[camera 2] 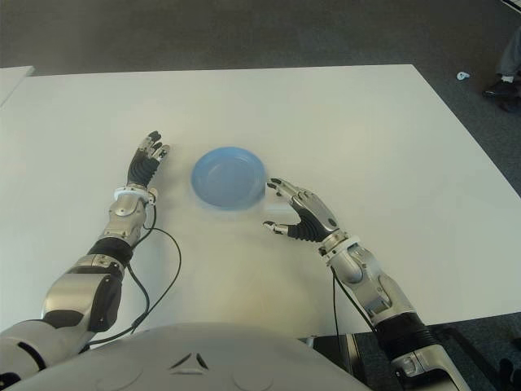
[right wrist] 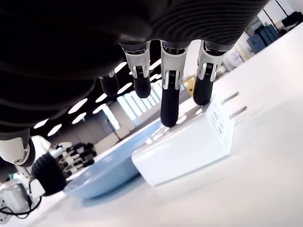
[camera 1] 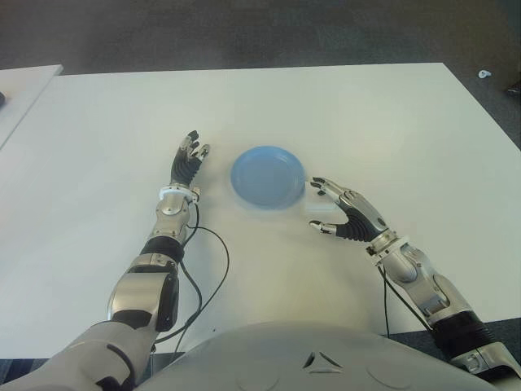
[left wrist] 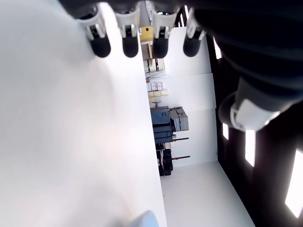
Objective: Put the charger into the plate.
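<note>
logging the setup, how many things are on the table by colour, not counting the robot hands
blue: 1, the plate
white: 1, the charger, lying on the table beside the plate, under the open right robot hand
total: 2

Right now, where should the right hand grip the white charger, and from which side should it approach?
Probably from above, across the body's two long side faces. The charger lies flat on the table beside the plate, seemingly against its rim, prongs pointing away from the plate. The right hand hovers open over it, fingertips just above its top face. The left hand shows left of the plate.
</note>
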`<action>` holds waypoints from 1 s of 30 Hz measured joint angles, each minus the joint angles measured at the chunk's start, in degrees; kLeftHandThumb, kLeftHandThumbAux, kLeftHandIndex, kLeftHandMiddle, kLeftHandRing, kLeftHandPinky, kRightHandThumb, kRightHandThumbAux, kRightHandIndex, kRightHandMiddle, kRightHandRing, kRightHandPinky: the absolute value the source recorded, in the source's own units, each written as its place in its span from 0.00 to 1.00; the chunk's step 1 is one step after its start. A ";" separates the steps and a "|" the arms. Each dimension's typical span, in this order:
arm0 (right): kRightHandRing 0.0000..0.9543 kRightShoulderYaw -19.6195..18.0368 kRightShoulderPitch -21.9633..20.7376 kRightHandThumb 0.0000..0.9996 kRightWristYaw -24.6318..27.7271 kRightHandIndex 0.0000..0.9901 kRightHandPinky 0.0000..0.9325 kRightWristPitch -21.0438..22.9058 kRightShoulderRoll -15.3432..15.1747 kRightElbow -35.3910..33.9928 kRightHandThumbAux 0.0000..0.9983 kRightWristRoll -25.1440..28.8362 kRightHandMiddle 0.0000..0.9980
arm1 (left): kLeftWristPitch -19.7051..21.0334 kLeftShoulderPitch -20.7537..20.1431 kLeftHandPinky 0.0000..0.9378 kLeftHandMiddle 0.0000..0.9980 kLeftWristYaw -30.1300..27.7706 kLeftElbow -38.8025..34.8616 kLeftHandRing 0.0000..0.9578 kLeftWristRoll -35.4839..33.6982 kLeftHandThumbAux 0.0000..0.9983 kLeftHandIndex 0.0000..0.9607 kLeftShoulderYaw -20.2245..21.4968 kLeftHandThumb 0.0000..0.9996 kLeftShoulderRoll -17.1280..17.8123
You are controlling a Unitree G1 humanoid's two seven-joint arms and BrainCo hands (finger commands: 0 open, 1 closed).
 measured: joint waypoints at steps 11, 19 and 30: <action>0.30 -1.09 2.16 0.00 0.03 0.00 0.35 -0.86 0.07 -1.31 0.39 0.91 0.04 | 0.20 -0.08 0.00 0.05 0.00 0.06 0.02 0.02 0.52 0.00 -0.04 0.00 0.02; 0.21 -2.74 3.43 0.00 -1.28 0.00 0.24 -2.87 0.15 -0.62 0.39 0.72 0.08 | 0.12 -0.11 0.00 0.04 0.00 0.04 0.02 0.04 0.51 0.00 -0.13 0.00 0.06; 0.12 -6.54 4.37 0.06 -9.94 0.00 0.10 -8.59 2.23 2.19 0.41 -0.98 0.10 | 0.02 -0.11 0.00 0.05 0.00 0.02 0.02 0.19 0.52 0.00 -0.20 0.00 0.12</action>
